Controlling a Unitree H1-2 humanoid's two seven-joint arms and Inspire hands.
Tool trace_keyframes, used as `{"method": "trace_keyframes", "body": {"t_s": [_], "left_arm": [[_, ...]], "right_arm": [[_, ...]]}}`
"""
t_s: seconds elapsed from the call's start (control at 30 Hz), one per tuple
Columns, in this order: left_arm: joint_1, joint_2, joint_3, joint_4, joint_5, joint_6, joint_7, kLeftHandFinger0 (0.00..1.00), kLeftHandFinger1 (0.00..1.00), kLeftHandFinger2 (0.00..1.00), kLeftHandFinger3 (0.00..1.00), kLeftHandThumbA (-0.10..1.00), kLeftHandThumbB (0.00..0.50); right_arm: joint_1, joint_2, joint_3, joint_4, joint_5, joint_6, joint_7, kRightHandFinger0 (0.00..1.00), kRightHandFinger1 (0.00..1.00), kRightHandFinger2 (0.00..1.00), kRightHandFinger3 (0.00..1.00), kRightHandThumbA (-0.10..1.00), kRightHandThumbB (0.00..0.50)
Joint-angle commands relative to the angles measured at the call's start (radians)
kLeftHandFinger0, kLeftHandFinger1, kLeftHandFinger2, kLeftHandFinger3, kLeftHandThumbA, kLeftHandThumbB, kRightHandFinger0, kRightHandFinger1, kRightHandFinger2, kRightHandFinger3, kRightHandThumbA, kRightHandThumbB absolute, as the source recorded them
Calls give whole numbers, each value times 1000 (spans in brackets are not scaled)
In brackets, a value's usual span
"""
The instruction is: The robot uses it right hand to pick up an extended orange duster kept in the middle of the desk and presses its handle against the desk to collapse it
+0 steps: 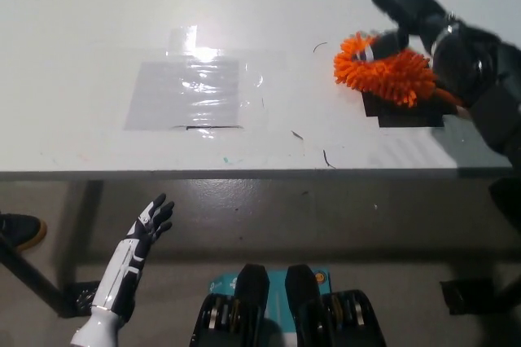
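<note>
The orange duster (384, 68) lies on the white desk (98, 29) at the right, its fluffy head over a black patch (403, 116). A short orange piece of its handle (450, 99) shows before it disappears under my arm. My black right hand (400, 6) hovers over the duster's far side with fingers stretched out toward the upper left, open; the thumb is in the air above the fluffy head. My white left hand (146, 229) hangs open at the lower left, below the desk's front edge.
A clear taped plastic sheet (191, 90) covers the desk's middle. The desk's front edge (244, 174) runs across the picture. A dark shoe (20, 230) shows on the floor at far left.
</note>
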Motion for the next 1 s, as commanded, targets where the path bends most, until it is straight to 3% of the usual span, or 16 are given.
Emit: {"method": "trace_keyframes", "body": {"t_s": [0.0,0.03,0.27,0.4,0.47,0.53,0.63,0.77,0.9,0.97], "left_arm": [[-17,24,-3,-25,-23,-50,-31,1000,1000,1000,1000,1000,177],[-18,24,-3,-24,-22,-51,-31,1000,1000,1000,1000,1000,176],[-46,29,-2,-19,-15,-43,-30,1000,1000,1000,1000,1000,195],[-60,36,3,-19,-18,-38,-32,1000,1000,1000,1000,1000,191],[-67,40,1,-21,-20,-25,-37,1000,1000,1000,1000,1000,188],[-72,37,-1,-19,-22,-24,-38,1000,1000,1000,1000,1000,175],[-82,23,-8,-4,-16,-33,-35,1000,1000,1000,1000,1000,160],[-102,26,-6,5,-18,-31,-36,1000,1000,1000,1000,1000,154],[-134,26,-4,13,-18,-26,-35,1000,1000,1000,1000,1000,188],[-137,29,-5,12,-29,-29,-44,1000,1000,1000,1000,1000,181]], "right_arm": [[-82,-149,-234,-459,323,194,250,1000,1000,1000,1000,1000,479],[-75,-165,-273,-557,358,228,251,1000,1000,1000,1000,1000,499],[22,-255,-446,-1143,507,324,197,1000,1000,1000,1000,1000,500],[169,-231,-510,-1417,491,335,102,1000,1000,1000,1000,1000,500],[328,-196,-527,-1527,496,229,29,1000,1000,1000,1000,1000,474],[492,-160,-514,-1660,656,255,-9,1000,1000,1000,1000,1000,475],[667,-94,-468,-1736,605,159,-56,1000,1000,1000,1000,1000,498],[921,-1,-372,-1725,538,-74,-102,1000,1000,1000,1000,1000,414],[1081,85,-317,-1714,505,-115,-118,1000,1000,1000,1000,1000,366],[1143,125,-305,-1626,496,-178,-114,1000,1000,1000,1000,1000,337]]}}
